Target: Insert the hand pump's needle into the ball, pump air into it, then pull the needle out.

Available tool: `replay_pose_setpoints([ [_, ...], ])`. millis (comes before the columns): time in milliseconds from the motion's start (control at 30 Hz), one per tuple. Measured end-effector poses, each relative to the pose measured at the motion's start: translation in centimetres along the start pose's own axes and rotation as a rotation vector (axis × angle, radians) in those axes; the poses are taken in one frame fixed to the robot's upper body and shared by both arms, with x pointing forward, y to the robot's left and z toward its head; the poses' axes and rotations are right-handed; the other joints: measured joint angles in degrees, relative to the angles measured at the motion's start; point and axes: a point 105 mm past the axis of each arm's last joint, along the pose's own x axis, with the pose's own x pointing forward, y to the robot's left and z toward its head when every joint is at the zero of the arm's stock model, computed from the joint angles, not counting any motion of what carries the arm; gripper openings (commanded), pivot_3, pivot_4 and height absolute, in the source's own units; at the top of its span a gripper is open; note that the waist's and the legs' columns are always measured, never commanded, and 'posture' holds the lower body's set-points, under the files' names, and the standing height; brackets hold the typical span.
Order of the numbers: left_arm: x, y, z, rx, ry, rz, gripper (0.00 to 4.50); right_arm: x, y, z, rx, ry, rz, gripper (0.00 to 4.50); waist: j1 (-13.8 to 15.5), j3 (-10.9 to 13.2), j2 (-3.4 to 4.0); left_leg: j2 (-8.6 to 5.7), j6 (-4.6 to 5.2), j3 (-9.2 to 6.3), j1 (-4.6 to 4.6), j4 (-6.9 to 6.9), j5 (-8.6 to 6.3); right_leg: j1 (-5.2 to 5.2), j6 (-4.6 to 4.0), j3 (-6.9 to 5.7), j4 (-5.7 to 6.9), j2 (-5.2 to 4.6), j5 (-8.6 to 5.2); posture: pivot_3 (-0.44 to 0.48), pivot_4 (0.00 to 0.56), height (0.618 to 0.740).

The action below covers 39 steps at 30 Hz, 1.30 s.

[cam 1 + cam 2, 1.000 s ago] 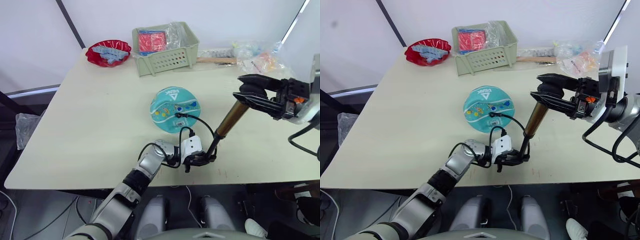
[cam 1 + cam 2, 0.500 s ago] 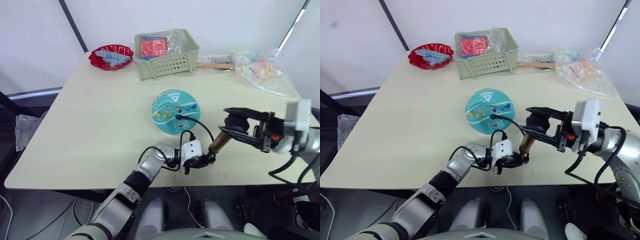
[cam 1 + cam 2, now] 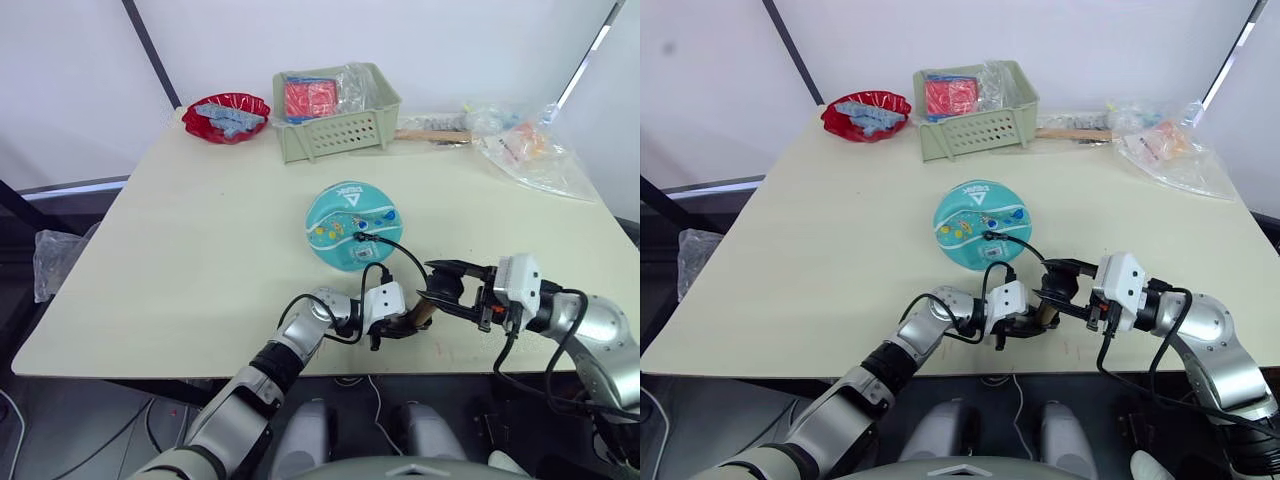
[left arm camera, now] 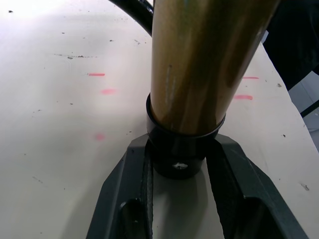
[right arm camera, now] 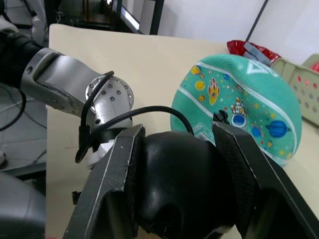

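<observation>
Needle [image 3: 357,238] in ball [image 3: 352,224]; both grippers clamp pump [image 4: 194,84].

The needle [image 3: 359,237] is too small to make out at centre frame in the left eye view; only its black fitting shows against the ball [image 3: 352,224], so how deep it sits cannot be told. The hand pump [image 4: 199,64] is cut off by the top edge of the left wrist view, and in the right wrist view its handle fills the lower middle, covering part of the ball. In the left eye view the right gripper [image 3: 447,292] hides most of the barrel right of centre. The clear bags [image 3: 528,150] at upper right hold contents too blurred to identify.
</observation>
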Motion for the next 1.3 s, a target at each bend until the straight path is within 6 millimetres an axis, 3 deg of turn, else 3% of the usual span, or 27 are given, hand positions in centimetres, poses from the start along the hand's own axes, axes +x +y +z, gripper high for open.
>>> replay_pose_setpoints([
  [400, 0.2, 0.1, 0.2, 0.004, -0.009, -0.003, 1.08, -0.3, -1.6, 1.2, 0.068, -0.012, -0.032, 1.67, 0.1, 0.0, 0.28, -0.05, 0.03, -0.02, -0.09, 0.01, -0.02, 0.01, 0.0, -0.02, -0.11, -0.17, 0.01, 0.0, 0.15, 0.738],
  [567, 0.3, 0.3, 0.5, 0.009, -0.017, -0.002, 1.08, -1.7, -3.7, 4.9, 0.09, -0.057, -0.038, 1.67, 0.1, 0.3, 0.52, -0.07, 0.05, -0.08, -0.25, -0.01, -0.03, -0.06, 0.0, -0.09, -0.18, -0.26, 0.0, 0.0, 0.15, 0.738],
  [833, 0.3, 0.3, 0.6, 0.005, -0.023, -0.004, 1.08, -2.9, -4.8, 9.3, 0.072, -0.116, -0.015, 1.67, 0.0, 0.6, 0.67, -0.08, 0.07, -0.06, -0.27, -0.02, -0.04, -0.06, 0.02, -0.2, -0.25, -0.6, 0.01, 0.0, 0.15, 0.738],
  [967, 0.4, 0.2, 0.7, 0.006, -0.027, -0.006, 1.08, -3.5, -5.8, 12.7, 0.028, -0.153, 0.002, 1.67, 0.0, 0.8, 0.69, -0.08, 0.08, -0.08, -0.34, -0.04, -0.04, -0.11, 0.01, -0.53, -0.29, -0.81, 0.02, 0.0, 0.15, 0.738],
  [1300, 0.4, 0.4, 1.1, 0.02, -0.038, -0.005, 1.08, -3.5, -6.3, 13.0, 0.087, -0.143, 0.008, 1.67, 0.0, 0.8, 0.69, -0.08, 0.13, -0.18, -1.05, -0.05, -0.07, -0.7, 0.03, -0.86, -0.45, -1.16, 0.07, 0.0, 0.15, 0.738],
])
